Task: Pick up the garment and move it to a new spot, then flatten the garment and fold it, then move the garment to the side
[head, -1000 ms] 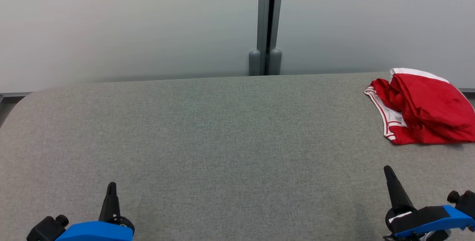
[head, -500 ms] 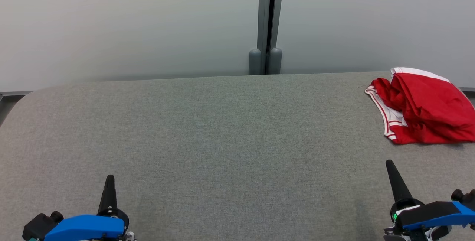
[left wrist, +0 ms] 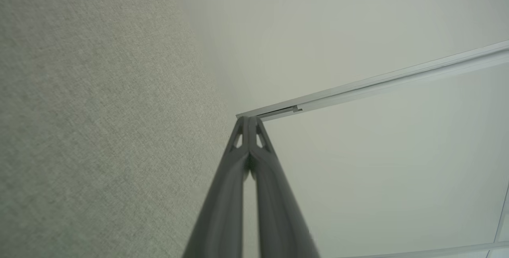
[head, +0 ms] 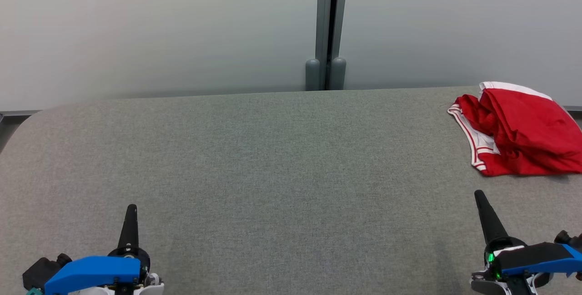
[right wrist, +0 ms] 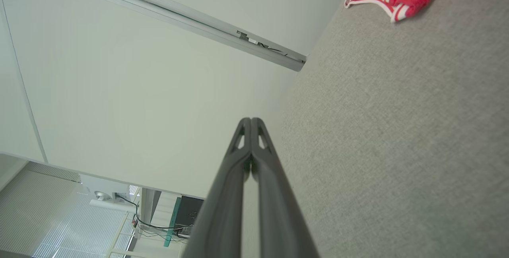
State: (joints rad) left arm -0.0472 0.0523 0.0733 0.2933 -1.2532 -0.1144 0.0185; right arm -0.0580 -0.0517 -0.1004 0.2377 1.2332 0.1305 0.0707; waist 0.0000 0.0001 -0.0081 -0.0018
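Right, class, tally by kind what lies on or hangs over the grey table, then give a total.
Red garment: 1
Robot tools: 2, the left tool and the right tool, both shut
Total: 3

Even, soft light — faint shadows (wrist views warped at edges), no glare, sharp focus.

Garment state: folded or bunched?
Bunched, not folded: the red garment lies in a crumpled heap on the table, uneven folds, striped trim sticking out.
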